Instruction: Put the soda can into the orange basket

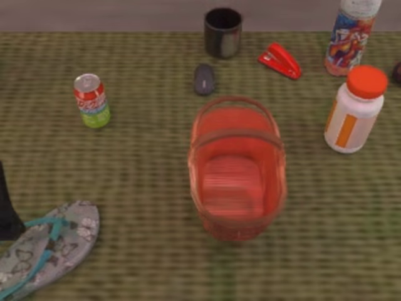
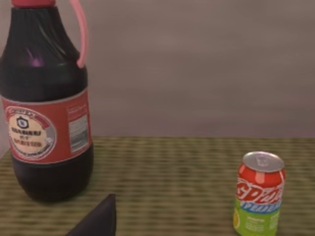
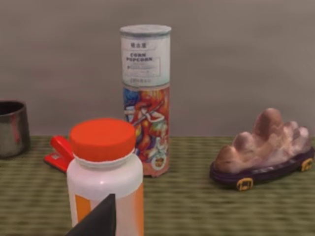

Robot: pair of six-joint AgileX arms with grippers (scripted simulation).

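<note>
On the counter (image 1: 156,251), well to the left of the orange basket (image 1: 237,168) and a little farther back than its middle, the soda can (image 1: 91,100) stands upright, silver top up, its long axis vertical. Nothing lies between it and the basket but bare woven mat. The basket sits near the counter's centre with its mouth open upward and its hoop handle arched across the opening from side to side, nearer its back end.

From the left wrist view the can (image 2: 258,194) shows ahead and off to one side, apart from a big dark sauce bottle (image 2: 45,105) that the top view does not take in. Only a dark tip of the left claw (image 2: 96,221) pokes into that view, so I cannot tell how wide it stands; it has hold of nothing that shows. In the top view, a dark part of the left arm appears at the edge left of the basket, beside a flip-flop (image 1: 44,248).

The right claw (image 3: 96,219) likewise shows only a dark tip, so its opening cannot be told, and it faces a white bottle with an orange cap (image 3: 104,179), well away from the can.

In my judgement the left arm is the nearer one, and the upright can suits a grip from the side across its body, followed by a carry toward the basket clear of the handle.
</note>
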